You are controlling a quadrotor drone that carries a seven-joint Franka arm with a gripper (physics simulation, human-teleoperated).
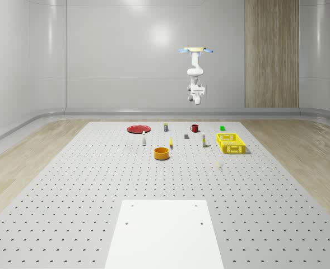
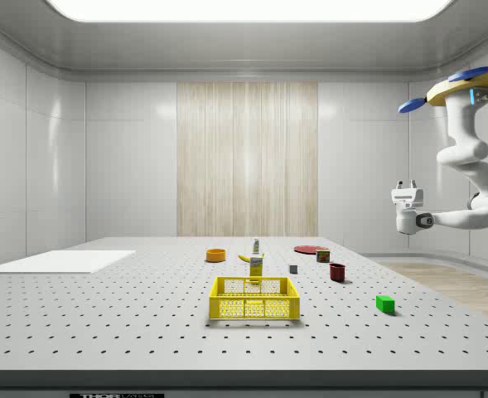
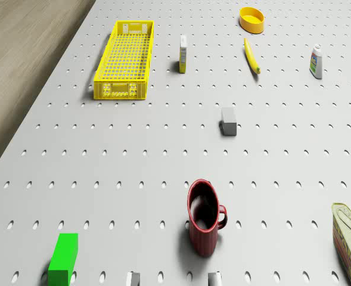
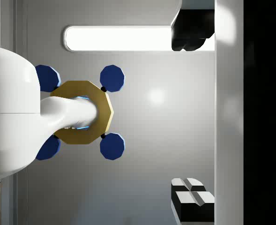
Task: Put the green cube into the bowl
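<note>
Grey pegboard table (image 1: 86, 185) fills the white-walled room, and I have the drone (image 2: 467, 87) hovering high over its far edge, roughly above the red mug (image 1: 194, 128). My arm (image 2: 467, 157) hangs down from the drone, folds at the elbow and runs level. The wrist is turned up, so the gripper (image 2: 408, 184) points at the ceiling and the wrist view looks back at the rotors. The fingers (image 4: 189, 33) are spread wide with nothing between them.

The green cube (image 1: 222, 128) lies flat on the table, bright green and plain-faced, with nothing touching it. In the whole-scene view it sits at about 2 o'clock from the orange bowl (image 1: 162, 153), well apart from it, and near the yellow crate (image 1: 231, 143) at the crate's 11 o'clock.
</note>
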